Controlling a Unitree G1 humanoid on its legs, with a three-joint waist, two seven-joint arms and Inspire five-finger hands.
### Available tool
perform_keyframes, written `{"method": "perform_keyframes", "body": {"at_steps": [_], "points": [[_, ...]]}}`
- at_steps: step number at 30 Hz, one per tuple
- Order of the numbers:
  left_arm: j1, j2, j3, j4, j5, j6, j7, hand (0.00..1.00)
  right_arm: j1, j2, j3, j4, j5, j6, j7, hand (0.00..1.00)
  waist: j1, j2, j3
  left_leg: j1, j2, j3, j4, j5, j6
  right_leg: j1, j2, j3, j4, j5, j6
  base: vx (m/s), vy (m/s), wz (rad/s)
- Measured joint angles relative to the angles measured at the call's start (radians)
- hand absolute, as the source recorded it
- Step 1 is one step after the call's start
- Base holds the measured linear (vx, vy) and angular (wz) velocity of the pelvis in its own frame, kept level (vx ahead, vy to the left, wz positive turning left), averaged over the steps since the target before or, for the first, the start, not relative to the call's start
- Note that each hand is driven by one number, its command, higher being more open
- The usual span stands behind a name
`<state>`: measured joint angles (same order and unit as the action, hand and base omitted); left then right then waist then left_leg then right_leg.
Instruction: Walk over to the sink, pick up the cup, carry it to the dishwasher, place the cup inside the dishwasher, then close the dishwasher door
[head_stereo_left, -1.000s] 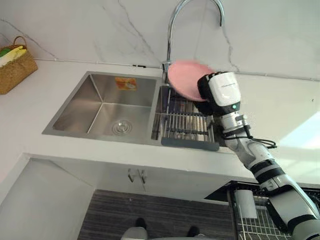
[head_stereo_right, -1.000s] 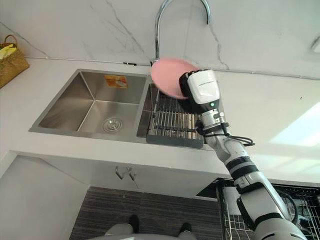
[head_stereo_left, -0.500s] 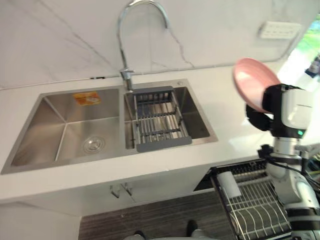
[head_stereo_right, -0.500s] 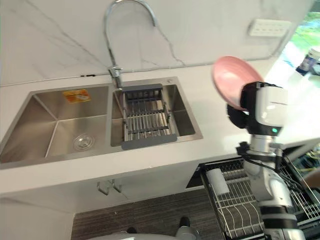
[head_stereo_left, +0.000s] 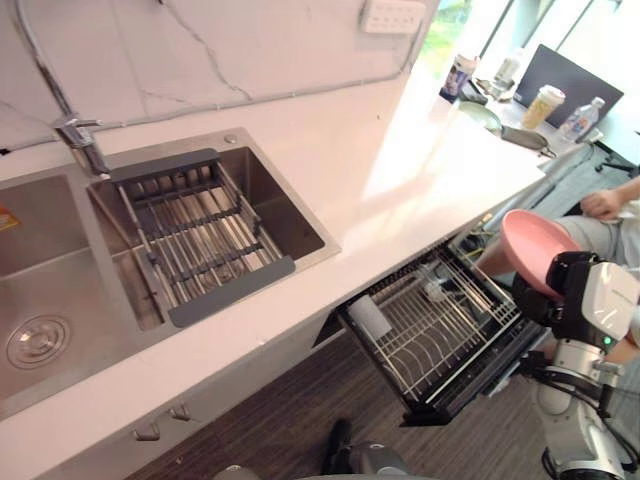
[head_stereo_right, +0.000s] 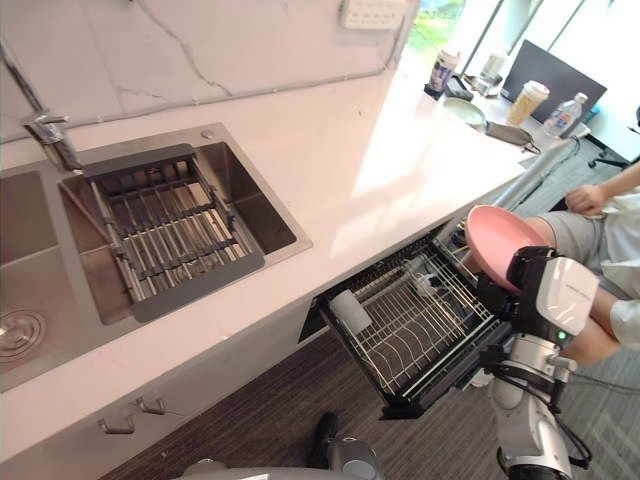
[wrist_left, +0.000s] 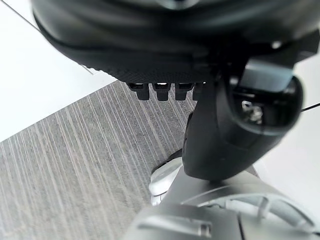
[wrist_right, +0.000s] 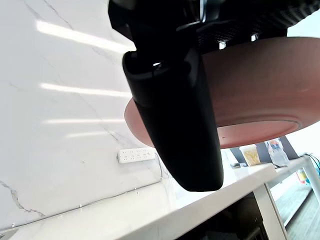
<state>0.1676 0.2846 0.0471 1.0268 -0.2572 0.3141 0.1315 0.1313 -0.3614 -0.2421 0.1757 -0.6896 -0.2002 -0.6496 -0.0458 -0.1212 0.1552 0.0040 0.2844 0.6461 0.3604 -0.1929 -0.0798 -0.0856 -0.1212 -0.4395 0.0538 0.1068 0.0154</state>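
right hand (head_stereo_left: 563, 292) is up on an upright forearm, clamped on a pink plate (head_stereo_left: 531, 247), thumb (wrist_right: 175, 115) across its underside. the plate is tilted, near the far end of the pulled-out dishwasher rack (head_stereo_left: 425, 325) under the table (head_stereo_left: 400, 150). left hand (wrist_left: 215, 130) hangs over the floor (wrist_left: 75, 165); it is open and empty.

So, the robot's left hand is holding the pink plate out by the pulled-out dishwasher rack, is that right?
Not quite: it is the right hand that holds the pink plate. The right wrist view shows its thumb curled across the plate. The rest stands: the plate is out by the pulled-out dishwasher rack.
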Motion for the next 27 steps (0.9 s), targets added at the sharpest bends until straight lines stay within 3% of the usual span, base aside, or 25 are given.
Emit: {"method": "perform_keyframes", "body": {"at_steps": [2,4,11,14,21,27], "points": [[0.002,-0.01,0.0,0.0,-0.021,-0.018,0.002,1.0,0.001,0.025,0.015,0.004,-0.003,-0.003,0.025,0.0,0.007,0.015,0.007,-0.004,0.015,-0.004,-0.002,-0.01,-0.016,0.022,0.03,0.006,-0.076,0.038,-0.007,-0.1,-0.036,-0.15],[0.006,-0.022,0.0,0.0,-0.021,-0.029,0.002,1.0,0.006,0.039,0.015,0.003,-0.002,-0.006,0.037,0.0,0.008,0.018,0.01,-0.009,0.013,-0.004,-0.011,-0.008,-0.011,0.03,0.036,0.001,-0.116,0.045,-0.004,-0.07,-0.022,-0.03],[0.01,-0.068,-0.003,-0.003,-0.039,-0.041,0.012,1.0,0.06,0.051,0.013,0.002,-0.001,0.005,0.089,0.0,0.006,0.062,0.038,0.007,-0.021,-0.034,-0.073,0.038,-0.019,0.059,0.02,-0.037,-0.14,0.051,-0.003,0.0,0.05,0.16],[0.004,-0.092,-0.008,-0.009,-0.038,-0.046,0.013,1.0,0.075,0.056,0.014,0.013,0.002,0.049,0.11,0.0,0.007,0.101,0.057,0.014,-0.039,-0.065,-0.099,0.056,-0.014,0.081,0.009,-0.07,-0.137,0.051,0.003,0.06,0.078,0.31],[0.004,-0.11,-0.018,-0.013,-0.035,-0.048,-0.004,1.0,0.053,0.074,0.014,0.109,0.116,0.131,0.118,0.0,0.024,0.132,0.058,0.024,-0.075,-0.106,-0.155,0.085,-0.009,0.101,-0.012,-0.114,-0.135,0.046,0.01,0.07,0.093,0.22],[0.002,-0.136,-0.053,-0.051,-0.035,-0.078,-0.008,1.0,-0.061,0.048,0.014,0.235,0.122,0.224,0.113,0.0,0.029,0.183,0.093,-0.001,-0.127,-0.15,-0.207,0.123,0.019,0.062,-0.065,-0.15,-0.077,0.033,0.025,-0.01,0.103,0.26]]}}
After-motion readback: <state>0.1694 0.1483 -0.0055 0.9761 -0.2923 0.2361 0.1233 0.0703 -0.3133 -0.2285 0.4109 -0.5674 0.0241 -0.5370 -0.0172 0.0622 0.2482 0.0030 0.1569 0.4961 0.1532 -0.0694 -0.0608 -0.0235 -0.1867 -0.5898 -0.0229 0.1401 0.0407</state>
